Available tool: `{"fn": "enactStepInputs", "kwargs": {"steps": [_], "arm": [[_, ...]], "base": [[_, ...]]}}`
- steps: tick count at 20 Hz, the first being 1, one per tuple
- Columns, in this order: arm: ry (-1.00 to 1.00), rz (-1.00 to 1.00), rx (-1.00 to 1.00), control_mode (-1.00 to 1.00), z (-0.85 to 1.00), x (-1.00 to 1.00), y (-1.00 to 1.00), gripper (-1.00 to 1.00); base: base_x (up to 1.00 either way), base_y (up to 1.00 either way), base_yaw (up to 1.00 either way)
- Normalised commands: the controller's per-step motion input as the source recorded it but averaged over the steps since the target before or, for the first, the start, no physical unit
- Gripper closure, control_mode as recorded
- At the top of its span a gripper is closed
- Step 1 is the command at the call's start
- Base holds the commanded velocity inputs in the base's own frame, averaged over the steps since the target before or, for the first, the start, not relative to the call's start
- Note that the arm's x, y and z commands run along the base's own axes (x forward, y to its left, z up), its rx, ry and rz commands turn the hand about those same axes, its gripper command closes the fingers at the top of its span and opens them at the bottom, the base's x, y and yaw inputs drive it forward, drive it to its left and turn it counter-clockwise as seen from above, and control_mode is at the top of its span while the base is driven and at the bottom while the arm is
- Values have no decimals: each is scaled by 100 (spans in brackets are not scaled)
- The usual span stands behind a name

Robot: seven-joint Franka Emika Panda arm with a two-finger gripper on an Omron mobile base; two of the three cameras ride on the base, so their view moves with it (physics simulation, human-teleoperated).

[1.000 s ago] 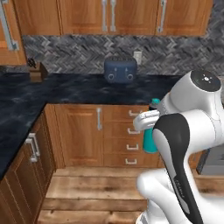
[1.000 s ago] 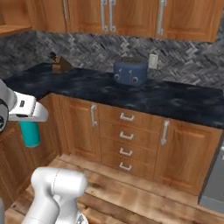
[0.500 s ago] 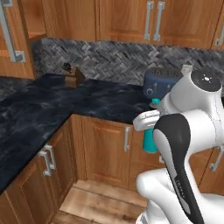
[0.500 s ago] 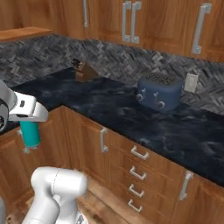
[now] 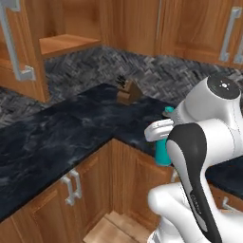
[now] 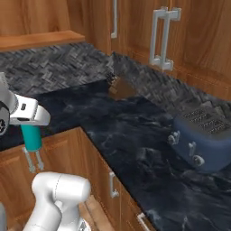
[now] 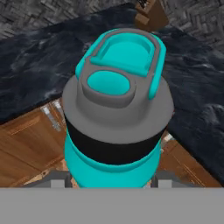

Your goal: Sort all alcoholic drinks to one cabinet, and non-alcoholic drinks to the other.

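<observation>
A slim teal bottle (image 7: 114, 144) with a grey and teal screw cap is upright in my gripper (image 7: 111, 180), which is shut on its body. From the left base view the teal bottle (image 5: 163, 153) hangs under the white hand (image 5: 159, 130), in front of the counter edge. From the right base view the teal bottle (image 6: 32, 137) hangs below the hand (image 6: 27, 118) at the far left. A wall-hung brown cabinet (image 5: 66, 43) stands open at the upper left, showing a bare wooden shelf floor (image 6: 40, 39). Its door (image 5: 21, 71) carries a silver bar handle.
A dark marbled counter (image 5: 57, 137) turns a corner here, with low wooden doors (image 5: 71, 190) beneath it. A knife block (image 5: 128, 91) (image 6: 118, 86) stands in the corner. A blue-grey toaster (image 6: 205, 140) sits on the right. Closed wall cabinets (image 6: 162, 36) hang above.
The whole picture has shifted: the base has swung left and closer to the corner, bringing the open cabinet into view. The teal bottle stays gripped in the same place.
</observation>
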Motion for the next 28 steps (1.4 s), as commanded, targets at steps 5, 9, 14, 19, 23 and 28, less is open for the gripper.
{"fn": "enactStepInputs", "kwargs": {"steps": [5, 9, 14, 19, 23, 28], "arm": [[0, 0, 0, 100, 0, 0, 0, 100], [0, 0, 0, 100, 0, 0, 0, 100], [0, 0, 0, 100, 0, 0, 0, 100], [0, 0, 0, 100, 0, 0, 0, 100], [0, 0, 0, 100, 0, 0, 0, 100], [0, 0, 0, 100, 0, 0, 0, 100]], "base": [[87, -19, 62], [36, -1, 64], [44, -2, 52], [76, -29, 37], [52, -31, 33], [43, -36, 25]]}}
